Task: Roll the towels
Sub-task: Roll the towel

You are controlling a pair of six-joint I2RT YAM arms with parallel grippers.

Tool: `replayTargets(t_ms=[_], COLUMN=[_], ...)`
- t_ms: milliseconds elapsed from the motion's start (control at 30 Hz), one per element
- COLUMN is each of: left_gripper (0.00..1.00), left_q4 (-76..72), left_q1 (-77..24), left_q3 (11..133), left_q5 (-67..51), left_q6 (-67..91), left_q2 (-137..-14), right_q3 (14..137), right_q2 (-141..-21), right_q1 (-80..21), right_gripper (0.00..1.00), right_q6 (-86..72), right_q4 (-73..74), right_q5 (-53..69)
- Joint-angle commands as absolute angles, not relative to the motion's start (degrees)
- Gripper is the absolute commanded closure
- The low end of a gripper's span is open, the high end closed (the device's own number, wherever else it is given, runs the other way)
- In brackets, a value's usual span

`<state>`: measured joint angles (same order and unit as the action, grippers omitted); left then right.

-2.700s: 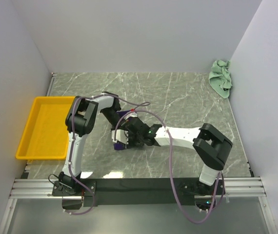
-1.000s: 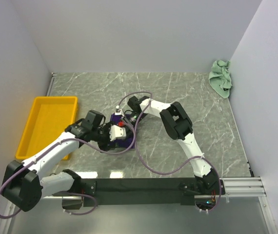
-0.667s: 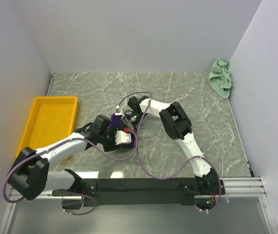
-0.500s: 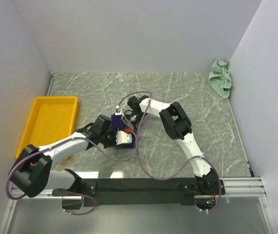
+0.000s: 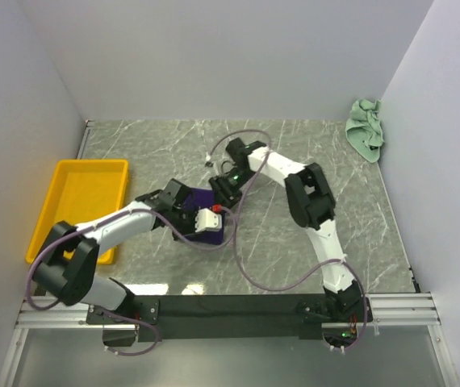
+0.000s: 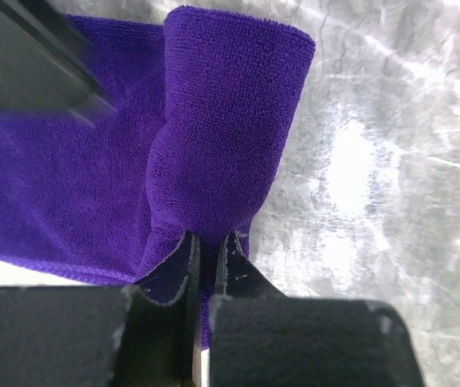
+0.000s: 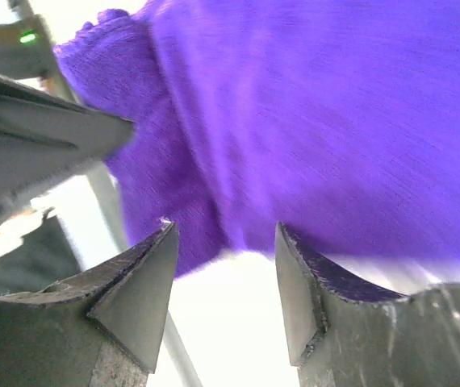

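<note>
At wrists — left fingers (image 6: 180, 270) clamp purple towel (image 6: 222, 121), right fingers (image 7: 133, 282) apart; overhead unclear.

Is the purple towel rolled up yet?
Partly: the left gripper pinches a rolled end of the purple towel; the rest lies flat.

The deep purple towel (image 6: 222, 121) lies at the middle of the tabletop (image 5: 359, 210), one end wound into a thick roll, the rest flat. The pale mint green towel (image 5: 365, 129) sits crumpled in the far right corner.
</note>
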<state>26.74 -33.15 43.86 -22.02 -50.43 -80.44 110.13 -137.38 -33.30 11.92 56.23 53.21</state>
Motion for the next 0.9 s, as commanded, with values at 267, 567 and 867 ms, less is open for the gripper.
replayTargets(t_ms=[267,567,867], left_gripper=[0.99,0.95,0.91], left_q4=[51.0,60.5,66.0], left_q1=[-25.8,-19.3,-18.2], left_q3=[60.8,81.6,90.6], left_q5=[-36.1,-39.5,-38.8], left_q6=[-49.5,-50.5,-50.1], left_q2=[-101.1,-121.7,-132.5], right_q3=[88.1,69.7,70.7], right_q2=[-102.1,-84.0,-89.8], right_q1=[-23.5,-23.6,-41.4], right_gripper=[0.4,0.4,0.41], right_q6=[18.3,19.5,23.7], right_q4=[45.5,38.9,27.2], right_q5=[34.6,34.2,18.6])
